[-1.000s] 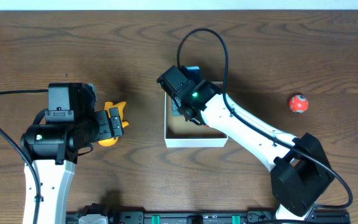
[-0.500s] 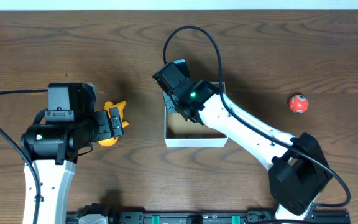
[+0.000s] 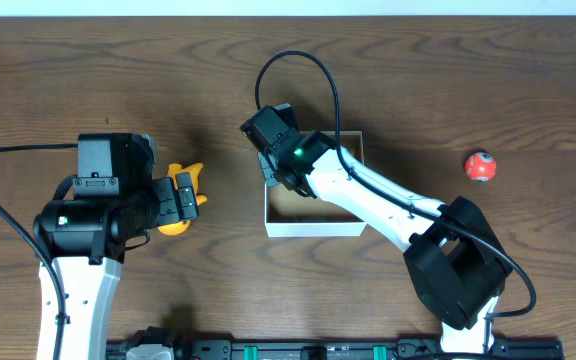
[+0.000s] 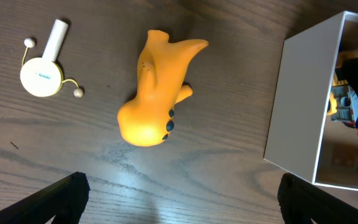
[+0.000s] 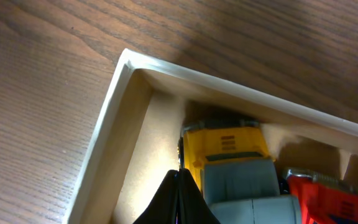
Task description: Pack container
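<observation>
The container (image 3: 313, 229) is a white-walled square box with a brown inside, at the table's middle. It also shows at the right of the left wrist view (image 4: 303, 99). In the right wrist view its corner (image 5: 126, 65) shows, with a yellow and grey toy truck (image 5: 232, 162) and a red toy (image 5: 328, 199) inside. My right gripper (image 5: 179, 180) is shut and empty, hanging just inside the container's far-left corner (image 3: 273, 150). My left gripper (image 4: 180, 199) is open wide and empty, high above a yellow animal toy (image 4: 157, 93) lying on the table (image 3: 190, 172).
A red ball (image 3: 480, 166) lies on the table at the right. A small white rattle drum with two beads (image 4: 42, 71) lies to the left of the yellow toy. The right arm (image 3: 388, 205) crosses above the container.
My right gripper has moved left and farther back, from above the container's back part to its far-left corner. The left arm and the yellow toy have not moved.
</observation>
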